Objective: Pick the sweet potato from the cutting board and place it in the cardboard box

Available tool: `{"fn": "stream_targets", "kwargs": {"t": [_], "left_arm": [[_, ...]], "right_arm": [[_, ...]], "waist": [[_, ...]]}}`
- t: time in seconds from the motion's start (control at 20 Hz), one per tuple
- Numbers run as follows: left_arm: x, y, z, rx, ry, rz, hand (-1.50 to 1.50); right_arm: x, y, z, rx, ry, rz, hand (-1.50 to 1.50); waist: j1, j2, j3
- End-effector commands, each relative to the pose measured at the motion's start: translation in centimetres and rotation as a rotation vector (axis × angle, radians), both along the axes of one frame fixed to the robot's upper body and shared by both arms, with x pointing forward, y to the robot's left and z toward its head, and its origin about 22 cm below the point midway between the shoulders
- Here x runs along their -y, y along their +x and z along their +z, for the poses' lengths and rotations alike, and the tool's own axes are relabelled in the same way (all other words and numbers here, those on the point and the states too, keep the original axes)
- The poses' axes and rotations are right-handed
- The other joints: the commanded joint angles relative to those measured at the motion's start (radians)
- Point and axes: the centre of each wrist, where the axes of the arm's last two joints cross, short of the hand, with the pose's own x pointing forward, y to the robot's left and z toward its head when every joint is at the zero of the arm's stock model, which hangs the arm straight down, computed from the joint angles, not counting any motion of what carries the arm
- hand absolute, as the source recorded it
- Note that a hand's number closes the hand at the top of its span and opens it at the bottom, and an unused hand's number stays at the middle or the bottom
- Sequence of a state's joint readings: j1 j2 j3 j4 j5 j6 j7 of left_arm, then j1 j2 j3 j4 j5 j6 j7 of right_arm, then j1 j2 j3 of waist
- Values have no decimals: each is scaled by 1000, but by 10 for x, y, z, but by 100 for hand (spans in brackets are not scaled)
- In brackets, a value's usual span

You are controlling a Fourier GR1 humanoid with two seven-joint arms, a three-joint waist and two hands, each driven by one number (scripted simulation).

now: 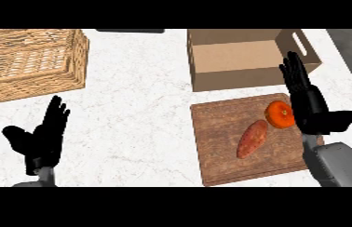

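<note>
On the cutting board [220,123] lies the sweet potato [252,138] (an orange [279,114] just beside it), near the cardboard box [233,79]. Right hand [309,105] at the board's edge, fingers straight; left hand [43,137] open, lower left.

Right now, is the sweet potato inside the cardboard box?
No, the sweet potato lies on the cutting board.

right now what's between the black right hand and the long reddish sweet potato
In the head view, a round orange fruit lies between the right hand and the sweet potato, on the wooden board.
</note>
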State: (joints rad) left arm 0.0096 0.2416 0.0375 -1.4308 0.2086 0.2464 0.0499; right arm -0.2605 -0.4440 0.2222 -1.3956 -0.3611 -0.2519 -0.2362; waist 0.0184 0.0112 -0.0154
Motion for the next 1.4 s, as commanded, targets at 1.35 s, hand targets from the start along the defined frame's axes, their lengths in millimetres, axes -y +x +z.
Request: {"fn": "stream_targets", "kwargs": {"t": [1.35], "left_arm": [[41,52,81,334,365,-629,0]], "right_arm": [[15,-136,127,-446,-1065,-250,-150]], "waist": [[-4,-2,9]]}}
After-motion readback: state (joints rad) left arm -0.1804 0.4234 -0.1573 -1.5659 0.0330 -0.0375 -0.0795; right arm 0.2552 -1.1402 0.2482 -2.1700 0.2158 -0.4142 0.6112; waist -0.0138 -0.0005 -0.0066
